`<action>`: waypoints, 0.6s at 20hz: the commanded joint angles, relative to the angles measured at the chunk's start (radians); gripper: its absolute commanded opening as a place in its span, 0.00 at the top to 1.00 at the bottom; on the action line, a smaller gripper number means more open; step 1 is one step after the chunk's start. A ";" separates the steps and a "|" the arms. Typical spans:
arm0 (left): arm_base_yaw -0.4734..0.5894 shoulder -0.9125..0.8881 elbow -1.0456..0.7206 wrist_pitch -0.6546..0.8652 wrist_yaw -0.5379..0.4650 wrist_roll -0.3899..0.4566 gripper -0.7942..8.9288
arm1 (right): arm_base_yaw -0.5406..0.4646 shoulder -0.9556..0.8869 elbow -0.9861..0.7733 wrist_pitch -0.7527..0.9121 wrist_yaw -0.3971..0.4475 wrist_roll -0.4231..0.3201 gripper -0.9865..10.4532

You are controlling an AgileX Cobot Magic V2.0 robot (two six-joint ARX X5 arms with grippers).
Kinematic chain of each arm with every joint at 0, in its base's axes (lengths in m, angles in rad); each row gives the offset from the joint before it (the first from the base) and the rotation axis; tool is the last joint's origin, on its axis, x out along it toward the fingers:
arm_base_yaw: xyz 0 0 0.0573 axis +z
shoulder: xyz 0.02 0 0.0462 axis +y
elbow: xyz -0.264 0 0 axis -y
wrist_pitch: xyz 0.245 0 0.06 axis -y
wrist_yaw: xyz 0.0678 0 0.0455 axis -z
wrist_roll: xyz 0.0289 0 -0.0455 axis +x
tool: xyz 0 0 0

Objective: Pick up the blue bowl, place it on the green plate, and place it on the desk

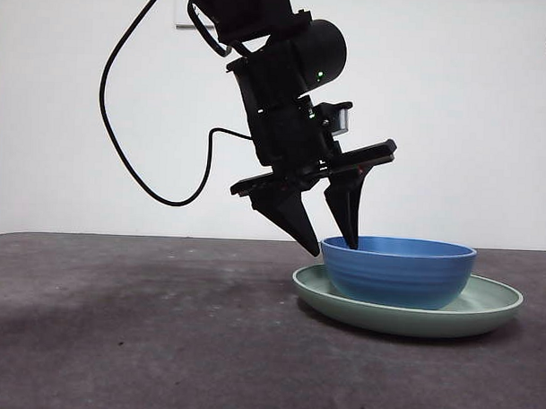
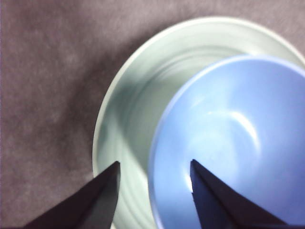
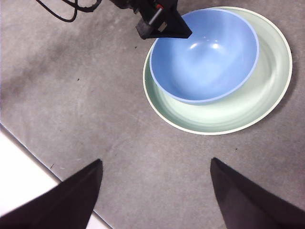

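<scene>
My left gripper (image 1: 330,247) open astride blue bowl (image 1: 398,270) rim — glossy, rigid, slippery; I'd pinch the wall.

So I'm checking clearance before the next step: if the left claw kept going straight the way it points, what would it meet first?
Most likely the blue bowl: the left claw straddles its near rim, one jaw inside and one outside. The outer jaw would probably meet the green plate beneath. Depth is hard to judge.

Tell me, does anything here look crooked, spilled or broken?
Nothing spilled or broken. The blue bowl sits upright on the green plate, though off-centre, toward the side where the left gripper straddles its rim.
</scene>
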 commanded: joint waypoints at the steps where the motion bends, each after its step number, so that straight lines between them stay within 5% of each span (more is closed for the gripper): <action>1: -0.014 -0.006 0.035 0.002 0.000 -0.006 0.66 | 0.002 0.006 0.021 0.004 0.001 0.011 0.60; 12: 0.058 -0.404 0.035 -0.094 -0.001 0.017 0.66 | 0.002 0.006 0.021 0.007 0.001 0.011 0.60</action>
